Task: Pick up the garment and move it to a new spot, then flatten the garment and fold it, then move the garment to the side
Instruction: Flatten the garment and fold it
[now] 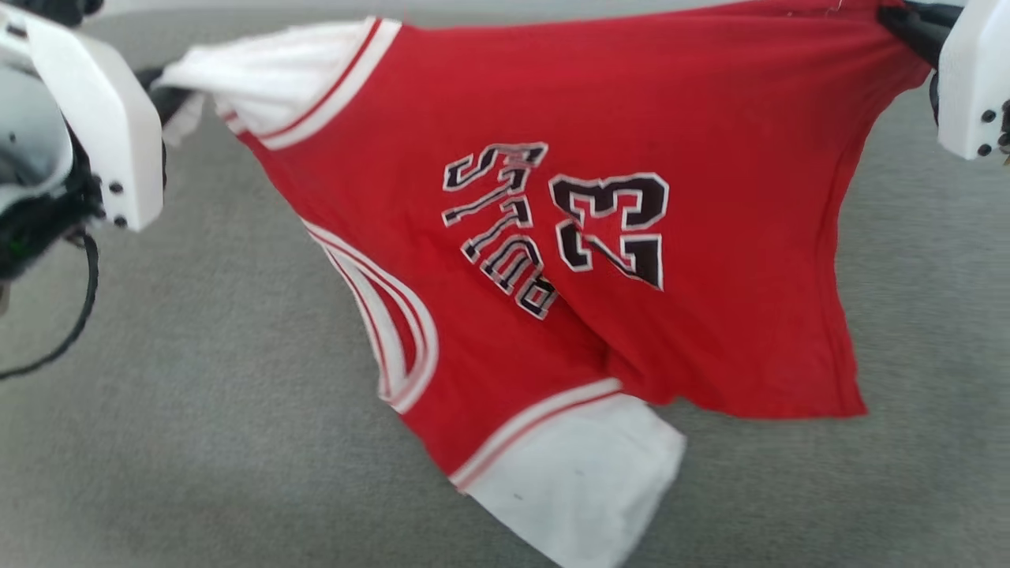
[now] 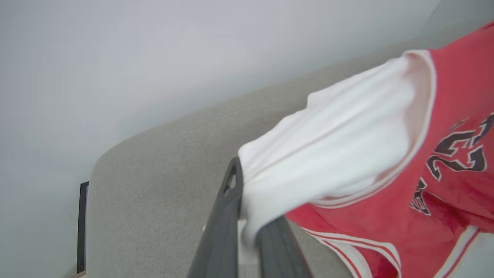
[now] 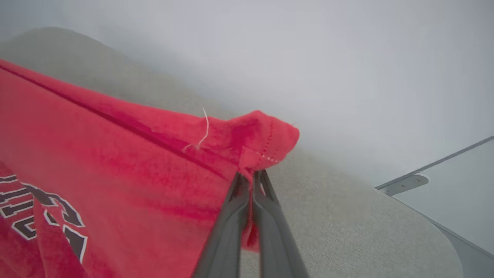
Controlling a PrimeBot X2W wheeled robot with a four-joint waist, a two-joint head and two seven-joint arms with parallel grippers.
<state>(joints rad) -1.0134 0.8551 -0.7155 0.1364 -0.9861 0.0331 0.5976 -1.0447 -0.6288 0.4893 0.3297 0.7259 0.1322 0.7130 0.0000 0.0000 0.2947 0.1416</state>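
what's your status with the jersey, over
Left gripper shut on white sleeve. Right gripper shut on red hem corner. Garment hangs stretched between both, above grey surface. Nothing seen in the way.

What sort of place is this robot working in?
Probably a robot test workspace rather than a home: a wide grey cloth-covered table with rounded corners, bare pale surroundings beyond it, and a red jersey held up as the practice piece.
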